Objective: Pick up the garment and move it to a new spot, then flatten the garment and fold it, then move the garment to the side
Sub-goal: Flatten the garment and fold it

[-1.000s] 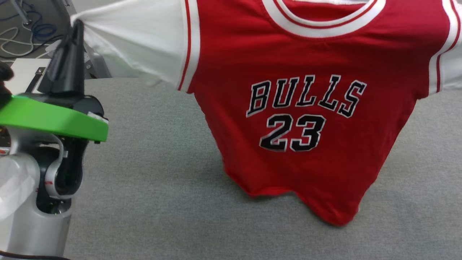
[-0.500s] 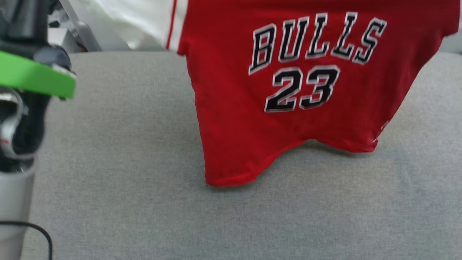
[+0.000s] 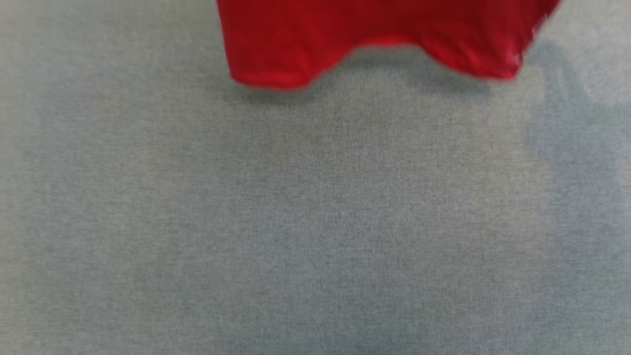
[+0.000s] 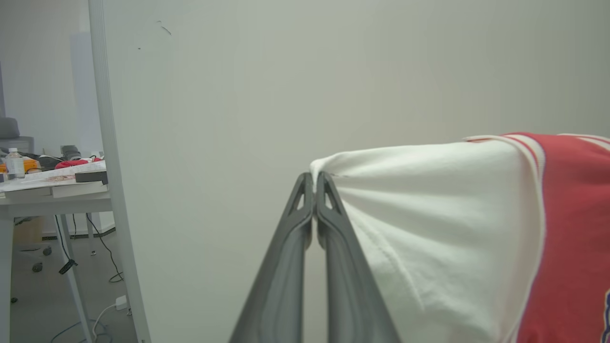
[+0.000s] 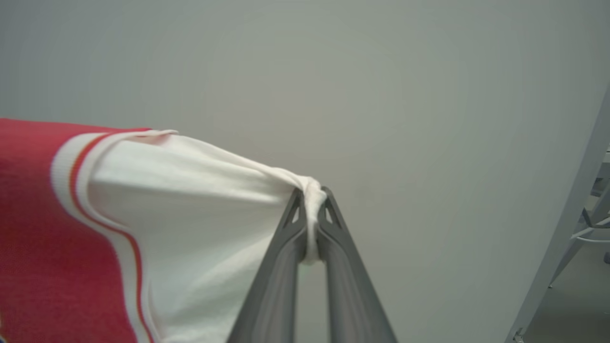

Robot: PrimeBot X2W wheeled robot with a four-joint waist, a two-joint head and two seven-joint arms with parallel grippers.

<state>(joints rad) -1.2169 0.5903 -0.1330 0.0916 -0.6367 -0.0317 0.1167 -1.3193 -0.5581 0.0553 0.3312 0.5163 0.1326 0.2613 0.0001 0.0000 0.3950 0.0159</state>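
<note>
Presently, listed left to right.

Item 1. White cluttered counter (image 4: 47, 197), far left in the left wrist view and well behind the work. It carries a clear plastic bottle (image 4: 15, 163), papers and small dark objects too small to name. Cables lie on the floor beneath.

Item 2. Pale upright post (image 4: 112, 166), just right of that counter, edging a plain off-white wall panel (image 4: 238, 95).

Item 3. Left claw (image 4: 314, 178), two long dark-grey fingers pressed together at the tips, pinching the outer edge of one white sleeve. The cloth runs taut from the tips to the right.

Item 4. Red jersey-style garment with white short sleeves and white-and-red striped trim (image 4: 452, 214), held aloft and stretched between both claws. The right wrist view shows its other sleeve and red body (image 5: 190, 200). The head view, blurred, shows its wavy red hem (image 3: 345, 19) at the far edge, hanging over the plain grey fabric-covered counter (image 3: 296, 222), with a soft shadow just below. Whether the hem touches that counter cannot be told.

Item 5. Right claw (image 5: 310, 193), fingers clamped on a bunched wad of white sleeve cloth that bulges out over the tips.

Item 6. Grey slanted frame bar (image 5: 567, 228), far right in the right wrist view, against a plain pale wall.
</note>
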